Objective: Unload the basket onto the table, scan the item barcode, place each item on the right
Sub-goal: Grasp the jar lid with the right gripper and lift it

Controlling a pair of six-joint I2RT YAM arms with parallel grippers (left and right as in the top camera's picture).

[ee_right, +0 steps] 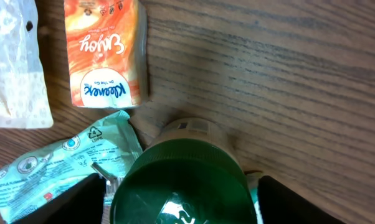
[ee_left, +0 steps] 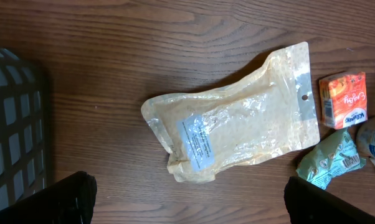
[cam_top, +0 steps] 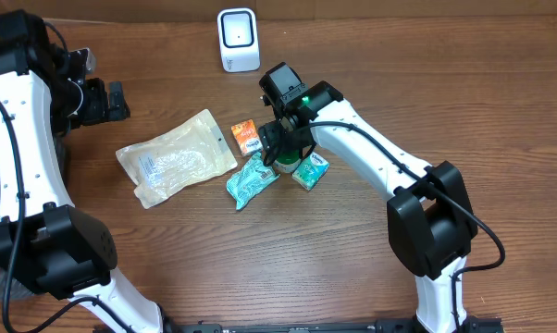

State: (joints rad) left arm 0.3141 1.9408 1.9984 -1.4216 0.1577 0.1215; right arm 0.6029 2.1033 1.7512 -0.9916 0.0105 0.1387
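The brown wood-grain table [cam_top: 352, 277] carries a small cluster of goods near its middle. The right fingers [ee_right: 63, 202] stand one on each side of a green-capped bottle [ee_right: 181, 180], close against the cap's rim. The cap fills the gap between them, so I cannot tell whether they press on it yet. The bottle stands upright on the table, a pale shoulder showing beyond the cap.

Just beside it lies a crumpled teal packet [ee_right: 56, 168], with an orange Kleenex pack [ee_right: 103, 53] past that and a second teal pack [cam_top: 310, 170] on the bottle's other side. A clear pouch [ee_left: 237, 130] lies farther left. The white scanner [cam_top: 239, 39] stands well apart, toward the table's far edge. The left fingers [ee_left: 63, 199] are spread wide and empty above the pouch.

The bottle looks rigid and light, but its round, smooth cap may slip or twist under flat fingers. A squeeze squarely across the cap's widest line seems safest. No barcode shows from above; it is probably on the side label, so the bottle would need tilting toward the scanner.
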